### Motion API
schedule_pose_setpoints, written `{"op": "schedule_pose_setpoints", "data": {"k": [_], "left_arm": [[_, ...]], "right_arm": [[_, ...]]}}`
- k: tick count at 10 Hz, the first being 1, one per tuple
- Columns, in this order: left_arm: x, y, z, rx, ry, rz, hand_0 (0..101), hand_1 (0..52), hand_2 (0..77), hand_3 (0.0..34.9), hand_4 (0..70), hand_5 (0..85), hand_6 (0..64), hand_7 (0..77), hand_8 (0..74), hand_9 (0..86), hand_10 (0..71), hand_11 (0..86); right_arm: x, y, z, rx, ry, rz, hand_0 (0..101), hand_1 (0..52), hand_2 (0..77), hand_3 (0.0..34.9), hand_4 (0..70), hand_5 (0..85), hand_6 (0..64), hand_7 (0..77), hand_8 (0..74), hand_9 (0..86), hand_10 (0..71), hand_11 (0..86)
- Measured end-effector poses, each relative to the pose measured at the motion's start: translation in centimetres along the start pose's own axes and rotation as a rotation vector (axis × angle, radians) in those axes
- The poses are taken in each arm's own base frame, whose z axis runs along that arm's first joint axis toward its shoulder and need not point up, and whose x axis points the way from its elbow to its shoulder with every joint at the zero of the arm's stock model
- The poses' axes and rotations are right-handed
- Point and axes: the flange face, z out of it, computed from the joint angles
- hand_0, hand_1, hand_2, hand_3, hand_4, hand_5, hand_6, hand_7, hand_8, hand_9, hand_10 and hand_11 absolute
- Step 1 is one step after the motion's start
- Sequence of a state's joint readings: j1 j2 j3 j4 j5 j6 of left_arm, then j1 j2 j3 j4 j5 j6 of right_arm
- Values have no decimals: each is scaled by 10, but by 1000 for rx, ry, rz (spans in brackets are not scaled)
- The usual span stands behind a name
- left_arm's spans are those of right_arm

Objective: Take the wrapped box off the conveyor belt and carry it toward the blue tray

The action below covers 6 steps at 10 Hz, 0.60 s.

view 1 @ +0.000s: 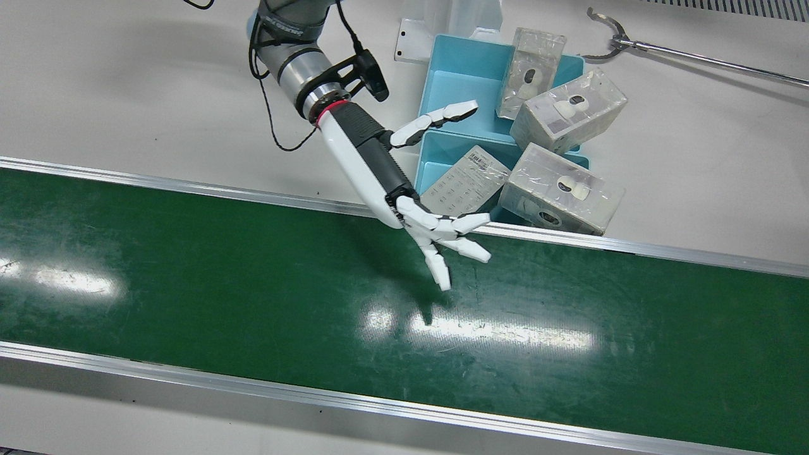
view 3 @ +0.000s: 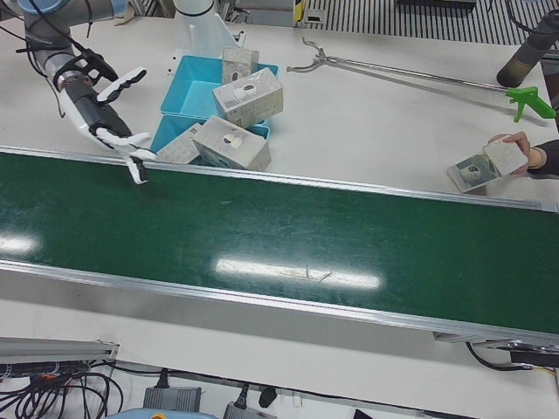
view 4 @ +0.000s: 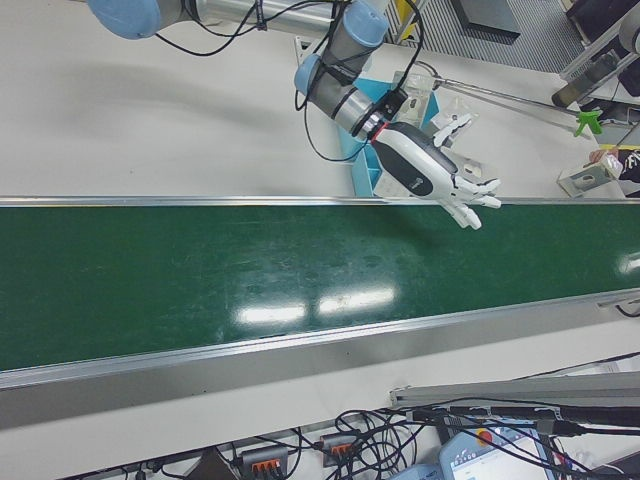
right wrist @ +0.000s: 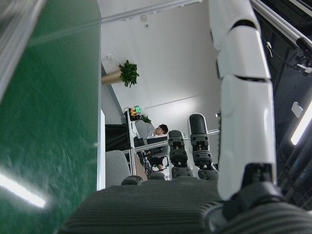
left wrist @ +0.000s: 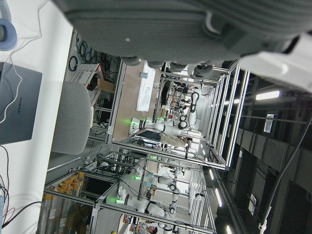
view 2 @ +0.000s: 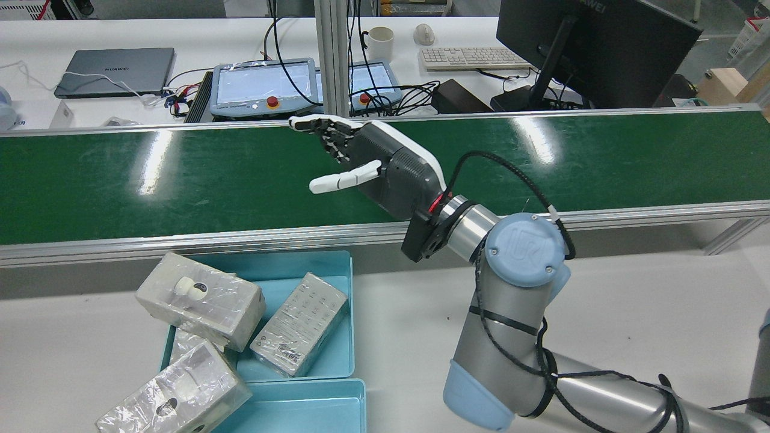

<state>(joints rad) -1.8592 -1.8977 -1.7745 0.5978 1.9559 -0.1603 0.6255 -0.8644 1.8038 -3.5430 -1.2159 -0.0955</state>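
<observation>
Bright, even overhead light with glare on the belt

White glare streaks lie along the green conveyor belt (view 1: 189, 278) in every fixed view, and a soft shadow falls on it beneath the right hand (view 1: 436, 234). In the hand views the near palm padding is blurred, and the belt smears toward the frame edge.

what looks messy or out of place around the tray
The wrapped boxes are piled crookedly in the blue tray, tilted, some overhanging its rim instead of lying flat. The conveyor belt is bare under the open right hand.
</observation>
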Motion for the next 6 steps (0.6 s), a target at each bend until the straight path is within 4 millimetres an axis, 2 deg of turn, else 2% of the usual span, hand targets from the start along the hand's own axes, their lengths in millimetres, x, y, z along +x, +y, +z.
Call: {"op": "schedule_pose_setpoints", "data": {"k": [1,2,3,4,6], "left_arm": [[0,0,0,0,0,0,0,0,11,0,0,11,5,5,5,0,5,5],[0,0,0,0,0,0,0,0,11,0,0,11,5,5,5,5,5,5],[0,0,0,0,0,0,0,0,11,0,0,11,5,5,5,5,5,5],[0,0,0,0,0,0,0,0,11,0,0,11,5,5,5,5,5,5],[0,0,0,0,0,0,0,0,11,0,0,11,5,5,5,5,0,5]], "right_arm": [[-45,-11,-12,17,-54,-37,492,180,131,0,147,278,65,93,0,22,0,5],[-85,-22,-24,39,-103,-72,495,180,153,0,147,284,65,93,0,27,0,5],[-118,-34,-37,65,-144,-101,497,180,169,0,142,295,65,76,0,27,0,5],[-146,-48,-52,95,-178,-122,497,180,169,0,142,295,65,76,0,27,0,5],[-183,-73,-81,153,-225,-152,493,180,180,0,131,305,44,60,0,16,0,5]]}}
